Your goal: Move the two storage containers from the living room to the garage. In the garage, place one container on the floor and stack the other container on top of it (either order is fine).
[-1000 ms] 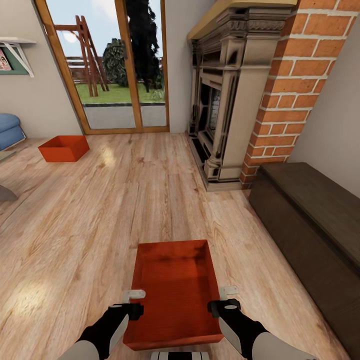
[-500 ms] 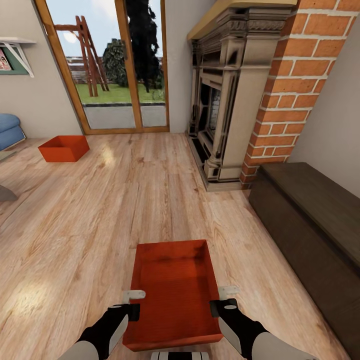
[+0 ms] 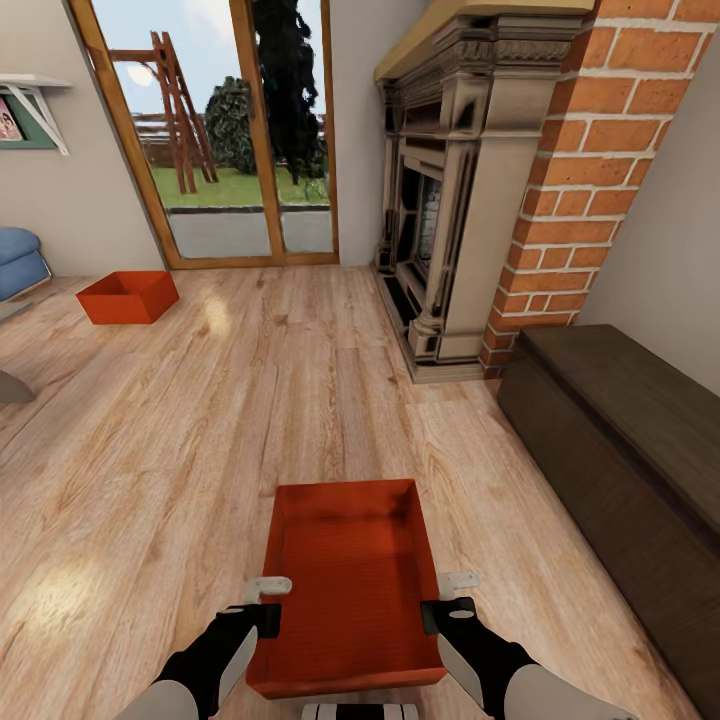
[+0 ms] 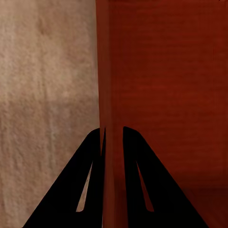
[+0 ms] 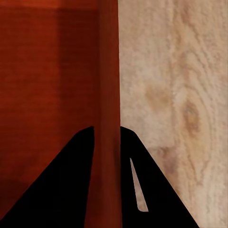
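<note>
- Head view: wood-plank flooring of the living room ran up to a glass patio door, with a brick fireplace at the right and a dark wooden chest along the right wall. One orange-red storage container sat low in the middle, between the two arms. The left tool met the container's left wall and the right tool met its right wall, each near the end closest to the robot. A second storage container lay on the planks far off to the left, near the door and close to a blue sofa.
- Left wrist view: the left tool had its two dark fingers set one on each side of the container's upright wall, with the wall filling the narrow gap between them. Pale planks showed on the outer side.
- Right wrist view: the right tool likewise straddled the container's wall, one finger outside and one inside, closed against it. Wood grain of the flooring lay beyond the wall.
</note>
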